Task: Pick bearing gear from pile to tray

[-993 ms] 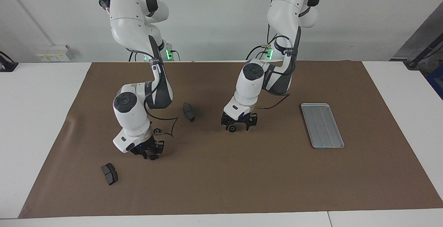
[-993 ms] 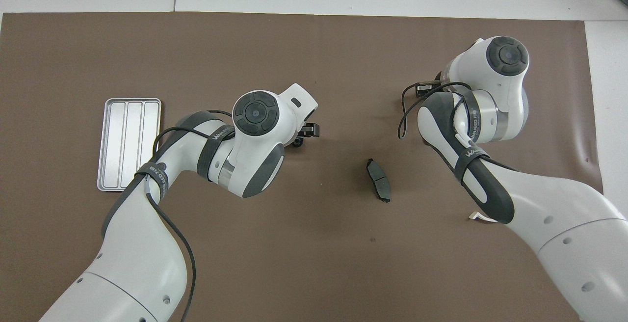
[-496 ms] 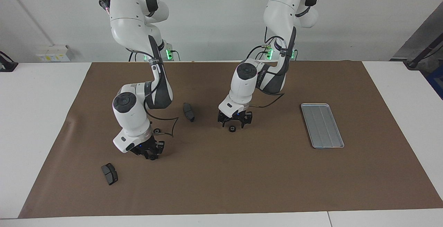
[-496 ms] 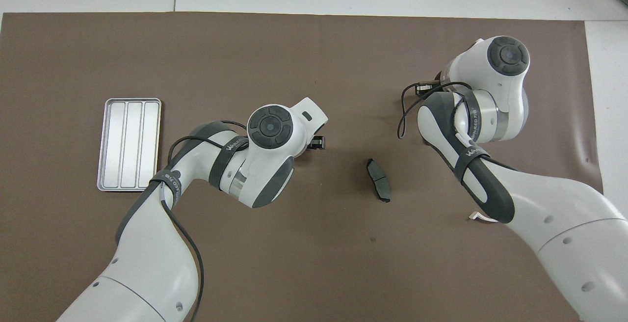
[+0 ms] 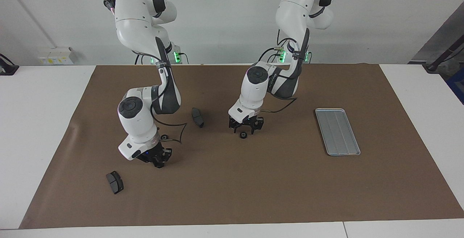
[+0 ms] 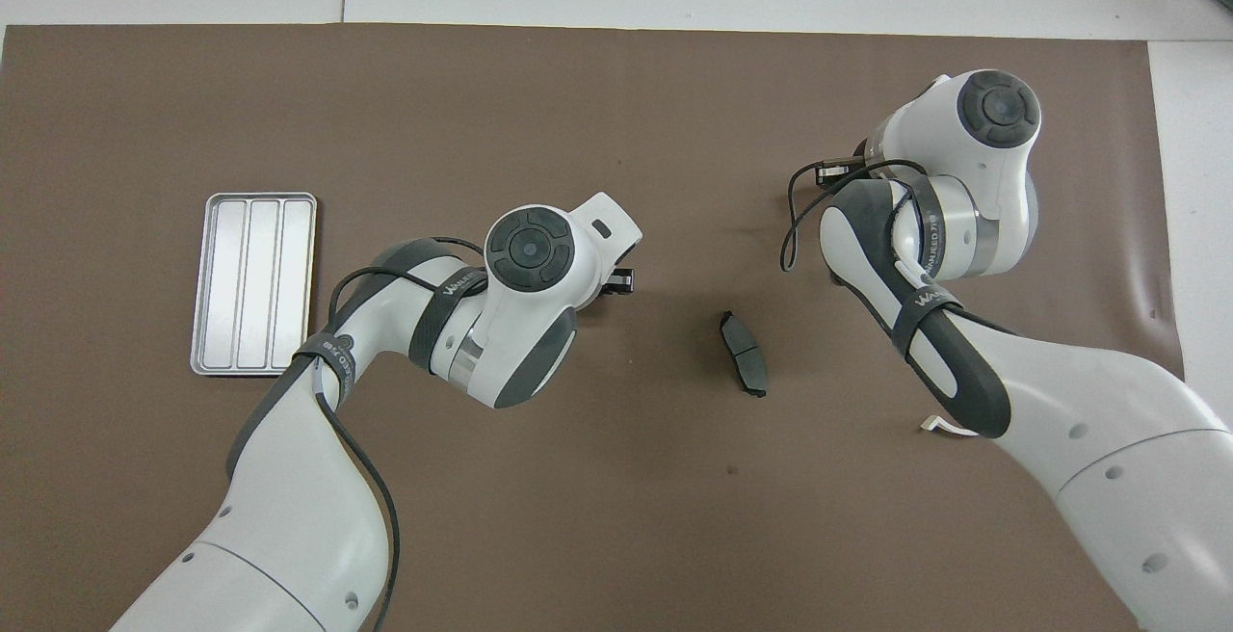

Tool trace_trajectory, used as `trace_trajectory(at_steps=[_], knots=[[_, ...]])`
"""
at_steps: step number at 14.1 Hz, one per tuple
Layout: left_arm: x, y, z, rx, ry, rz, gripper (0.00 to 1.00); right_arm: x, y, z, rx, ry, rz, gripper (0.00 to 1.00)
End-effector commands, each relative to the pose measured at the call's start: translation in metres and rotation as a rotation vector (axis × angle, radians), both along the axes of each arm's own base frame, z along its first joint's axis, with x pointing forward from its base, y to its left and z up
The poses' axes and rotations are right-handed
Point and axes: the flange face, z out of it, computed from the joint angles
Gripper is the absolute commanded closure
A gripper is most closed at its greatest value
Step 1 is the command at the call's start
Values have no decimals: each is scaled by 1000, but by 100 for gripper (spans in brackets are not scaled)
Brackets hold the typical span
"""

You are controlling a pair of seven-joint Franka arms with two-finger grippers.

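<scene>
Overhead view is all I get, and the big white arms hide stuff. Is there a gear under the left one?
Observer: Yes. A small black gear lies on the mat, right under the left gripper, which hangs low over it.
Operator: What about the right gripper?
Observer: The right gripper is down at the mat and shut. I cannot tell if it holds anything.
Operator: Is anything else hiding?
Observer: A second pad lies toward the right arm's end, farther from the robots than the pad you can see.
</scene>
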Motion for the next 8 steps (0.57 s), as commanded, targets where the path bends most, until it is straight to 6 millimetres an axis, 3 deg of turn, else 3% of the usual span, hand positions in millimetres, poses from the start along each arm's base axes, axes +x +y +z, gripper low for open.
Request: trace_trajectory(at_steps=[1,5,8], knots=[[-3,3,3,13,-7,-11,36,-2,2,31,34,6,-24,100],[1,4,4,13,-16,-12,37,-15,14,96,60,0,-106,100],[8,-7,-15,41,-11,-34,38,-25,36,115,71,12,-142,100]])
